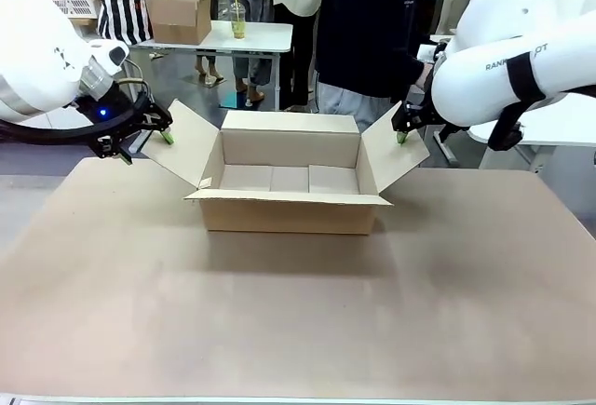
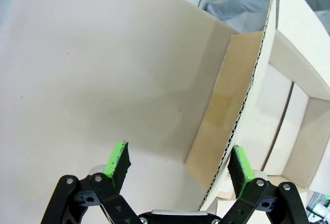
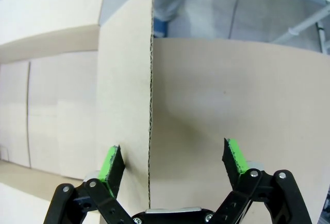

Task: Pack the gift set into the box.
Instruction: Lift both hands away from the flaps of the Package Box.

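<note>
1 box (image 1: 289, 202) stands at the middle of the table (image 1: 298, 330), open at the top, with all 4 flaps folded outward. The far flap (image 1: 289, 122) stands nearly upright, the near flap (image 1: 289, 197) lies low over the front wall, and the 2 side flaps slant up and away. Inside, the bare cardboard floor shows 2 seams.

2 white arms reach in, 1 from each side. The left gripper (image 1: 160, 131) is at the outer edge of the left flap (image 1: 186, 149). In the left wrist view its 2 green pads (image 2: 117, 161) are spread apart, with the flap's corrugated edge running between them just beside 1 pad; whether they touch cannot be told. The right gripper (image 1: 401, 135) is at the outer edge of the right flap (image 1: 399, 155). In the right wrist view its 2 pads (image 3: 110, 163) are likewise released and wide, straddling the flap's edge without pinching it.

1 person (image 1: 358, 33) in a dark top stands just behind the box. Farther back, 1 smaller brown carton (image 1: 179, 14) and 1 cup (image 1: 238, 21) sit on a white table.
</note>
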